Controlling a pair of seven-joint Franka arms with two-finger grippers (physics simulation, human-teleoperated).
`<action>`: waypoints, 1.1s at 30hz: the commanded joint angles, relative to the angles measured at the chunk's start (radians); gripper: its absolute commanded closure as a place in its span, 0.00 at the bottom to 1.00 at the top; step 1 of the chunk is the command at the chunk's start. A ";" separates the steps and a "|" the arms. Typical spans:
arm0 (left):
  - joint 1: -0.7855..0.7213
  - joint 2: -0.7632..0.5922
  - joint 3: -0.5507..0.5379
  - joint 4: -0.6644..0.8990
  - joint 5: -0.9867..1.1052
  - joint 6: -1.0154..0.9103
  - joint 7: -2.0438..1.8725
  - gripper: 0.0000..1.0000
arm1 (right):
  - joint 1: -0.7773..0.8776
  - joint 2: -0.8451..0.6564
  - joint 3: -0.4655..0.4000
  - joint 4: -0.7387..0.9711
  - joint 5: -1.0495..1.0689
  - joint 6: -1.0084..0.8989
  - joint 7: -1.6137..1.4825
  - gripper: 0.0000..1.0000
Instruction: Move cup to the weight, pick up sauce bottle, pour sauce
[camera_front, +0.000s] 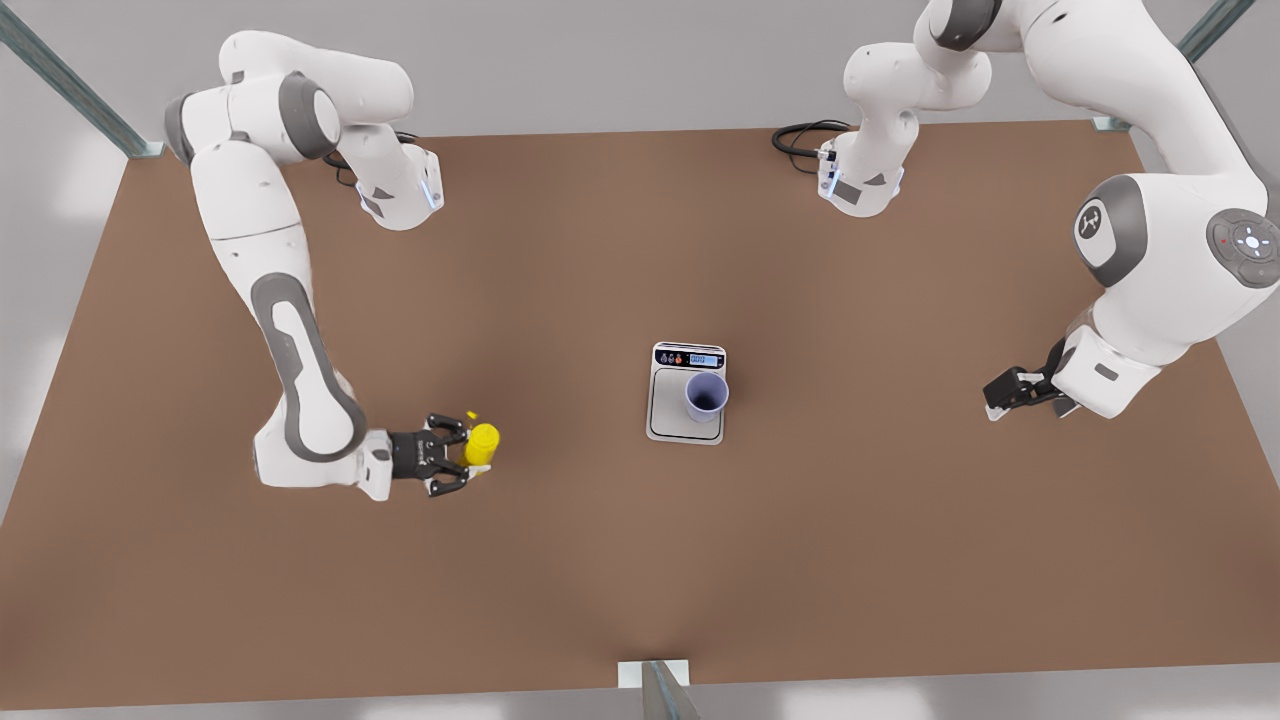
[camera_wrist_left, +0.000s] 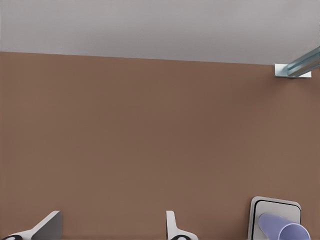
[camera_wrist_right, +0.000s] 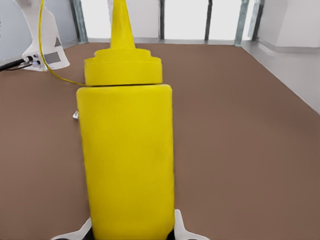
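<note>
One smooth yellow sauce bottle (camera_wrist_right: 127, 150), cylindrical with pointed nozzle, clamped in right gripper (camera_front: 462, 457). One round lavender cup (camera_front: 706, 394) atop flat rectangular scale (camera_front: 672, 412). Left gripper (camera_front: 1012, 388) well apart, fingers (camera_wrist_left: 174, 227) spread, waiting.

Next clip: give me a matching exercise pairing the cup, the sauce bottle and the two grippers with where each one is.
1. cup
2. sauce bottle
3. left gripper
4. right gripper

a. around the yellow bottle, jaws either side
b. empty, over bare table at the front view's right
c. on the scale
d. held above the table, front view's left

Pairs: 1-c, 2-d, 3-b, 4-a
</note>
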 joint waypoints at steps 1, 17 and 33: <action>0.000 0.000 0.000 0.000 0.000 0.000 0.000 0.00 | 0.000 0.008 0.000 0.000 0.029 -0.010 -0.023 0.36; 0.000 0.001 0.000 0.000 0.000 0.000 0.000 0.00 | -0.061 0.179 0.000 -0.003 0.183 -0.131 -0.210 0.36; 0.000 0.001 0.000 0.000 0.002 0.014 0.000 0.00 | -0.061 0.186 0.000 -0.003 0.187 -0.131 -0.208 0.21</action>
